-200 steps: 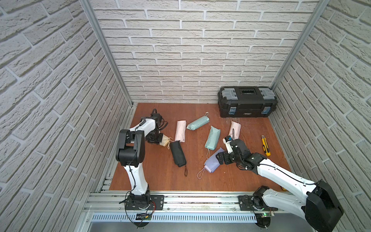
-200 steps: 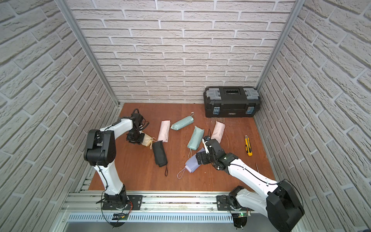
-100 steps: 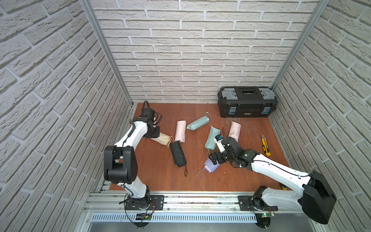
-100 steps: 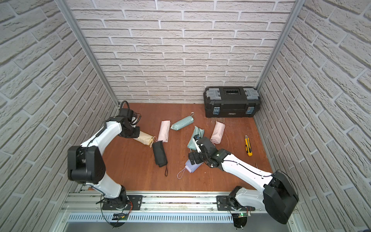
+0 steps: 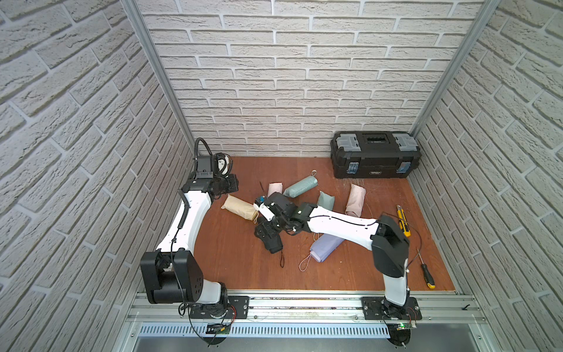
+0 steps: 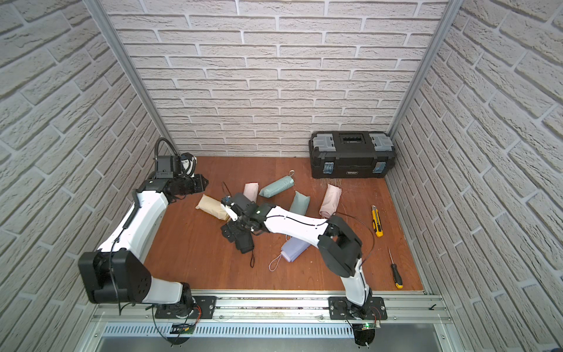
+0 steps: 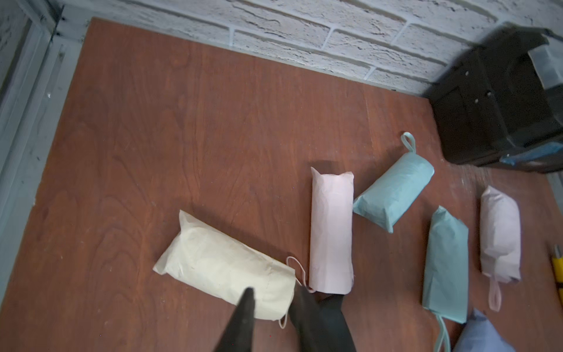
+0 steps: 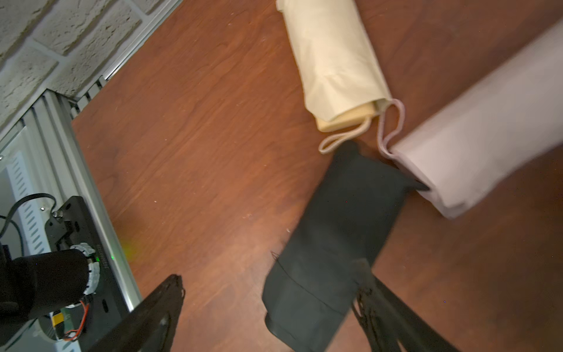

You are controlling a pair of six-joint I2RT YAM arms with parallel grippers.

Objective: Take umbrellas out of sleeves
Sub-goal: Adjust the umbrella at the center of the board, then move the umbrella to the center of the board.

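Under the right claw (image 8: 269, 272) spreads the wooden table (image 5: 231, 262), the biggest thing around. Well away from that claw, by the back wall, sits the black toolbox (image 5: 376, 158). It is no part of this job.

Next in size is the black umbrella (image 8: 344, 219). It lies flat on the table, right below the right claw. It seems to be all inside its black sleeve (image 8: 307, 301), so this one is not out yet. Its long side runs ahead of the claw, leaning a little to one side, so the claw opens across its thin way. The claw is wide open and holds nothing. One finger (image 8: 164, 301) hangs over bare wood beside the umbrella. The other finger (image 8: 384, 301) is over the umbrella's edge, but whether it touches the cloth cannot be told.

Just past the far end of the black umbrella lie the beige umbrella (image 8: 332, 61) and a pink umbrella (image 8: 487, 128). The pink one is right up against it.

The left claw (image 7: 273, 289) is well apart from the black umbrella, up above the beige one. It is partly open and holds nothing. So the right arm is the nearer one, and it likely needs to come down and squeeze.

Smallest is a thin black cord (image 5: 281, 260). It trails from the umbrella's end that points away from the beige one.
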